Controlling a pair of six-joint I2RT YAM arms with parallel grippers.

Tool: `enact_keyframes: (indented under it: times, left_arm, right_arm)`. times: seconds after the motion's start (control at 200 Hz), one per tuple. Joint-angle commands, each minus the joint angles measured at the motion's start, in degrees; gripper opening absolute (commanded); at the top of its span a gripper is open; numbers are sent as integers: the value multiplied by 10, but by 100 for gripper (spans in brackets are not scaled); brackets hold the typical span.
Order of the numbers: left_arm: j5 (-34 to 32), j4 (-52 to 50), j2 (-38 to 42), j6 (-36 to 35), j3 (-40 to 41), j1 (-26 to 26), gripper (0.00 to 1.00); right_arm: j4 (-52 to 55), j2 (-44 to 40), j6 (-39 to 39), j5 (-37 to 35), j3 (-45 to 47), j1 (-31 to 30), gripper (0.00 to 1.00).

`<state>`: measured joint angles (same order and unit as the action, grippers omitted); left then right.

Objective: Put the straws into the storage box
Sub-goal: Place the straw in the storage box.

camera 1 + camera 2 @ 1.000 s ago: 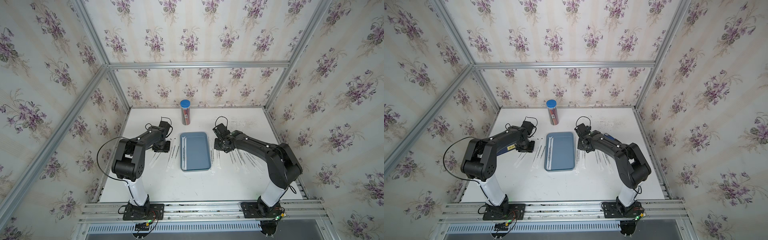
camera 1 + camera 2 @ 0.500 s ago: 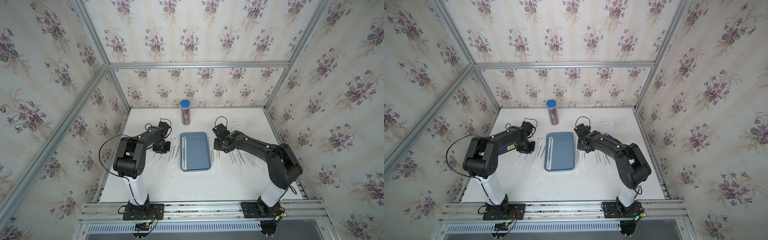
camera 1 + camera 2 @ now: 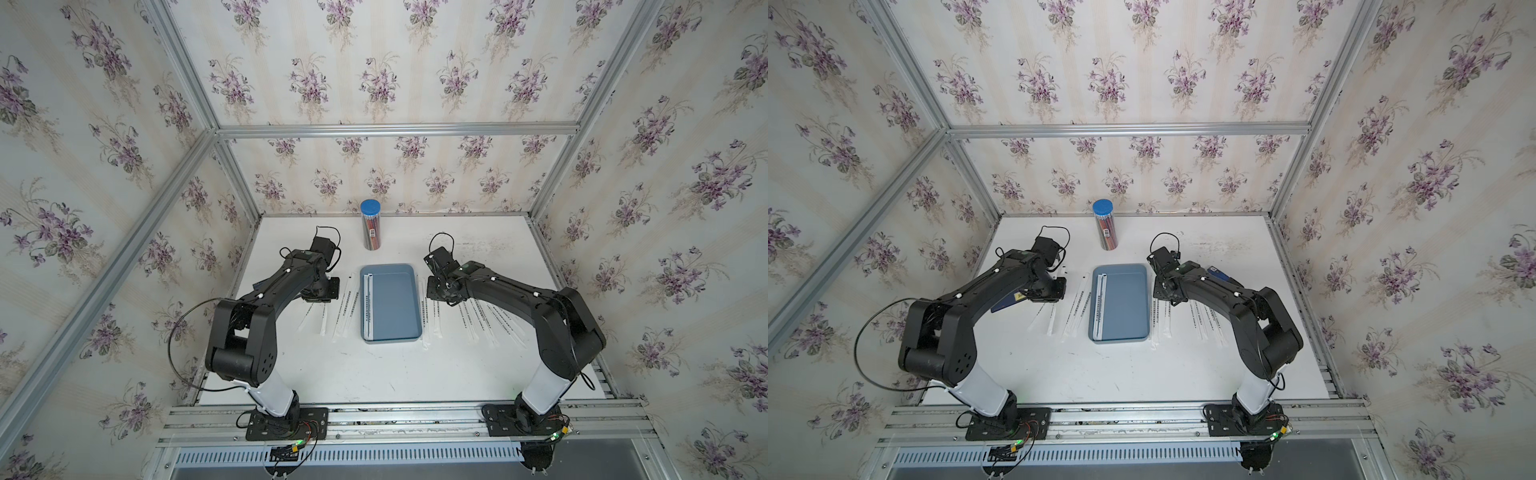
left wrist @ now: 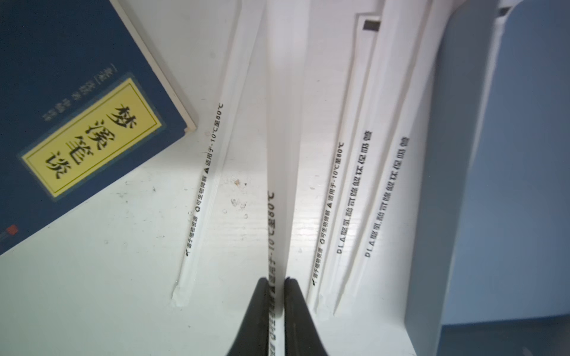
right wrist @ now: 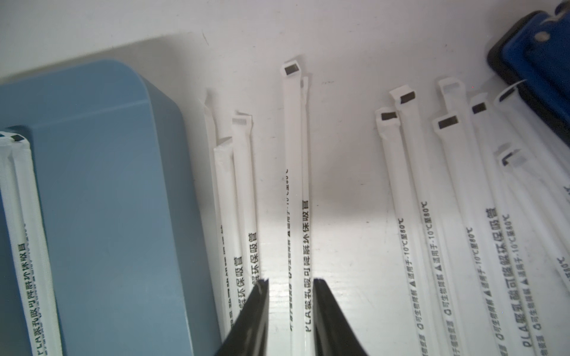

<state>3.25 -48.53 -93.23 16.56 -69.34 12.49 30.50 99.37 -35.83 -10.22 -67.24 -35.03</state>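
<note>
The left pincer (image 4: 275, 282) is pressed together on one paper-wrapped straw (image 4: 282, 154), gripping it around its middle so that it juts out on both sides. The straw looks raised off the surface (image 4: 92, 292), though blur makes that uncertain. Holding it around the middle probably lets its length be swung over the low rim of the storage box (image 4: 447, 200), which lies just beside it.

The right pincer (image 5: 290, 283) is spread, its fingers straddling a pair of straws (image 5: 296, 200) that lie together on the other side of the box. A sliver of gap shows on each side. Because the pincer is lined up along them, closing would likely catch both.

In both top views, two straws (image 3: 368, 303) (image 3: 1100, 305) lie inside the box against its left wall. The remaining ones lie in loose rows on either side.
</note>
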Motion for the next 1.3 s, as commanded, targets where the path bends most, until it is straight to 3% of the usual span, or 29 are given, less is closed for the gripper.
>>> enact_keyframes:
  times: [0.0, 0.235, 0.48, 0.864, 1.294]
  left_arm:
    - [41, -38, 33, 34, -20, 31, 10]
    - [66, -42, 35, 172, -86, 149, 0]
    - [37, -4, -74, 231, -114, 235, 0]
    - [-14, -15, -184, 213, -182, 228, 0]
    - [-13, 24, -204, 213, -147, 214, 0]
  right_arm:
    - [-4, -5, -2, -6, -6, 0, 30]
    - [3, -8, -11, -7, -21, 2, 30]
    - [-3, -12, -16, -4, -25, 10, 29]
    - [-6, -21, -16, -12, -10, 10, 29]
    - [-12, -14, -17, -9, -11, 9, 29]
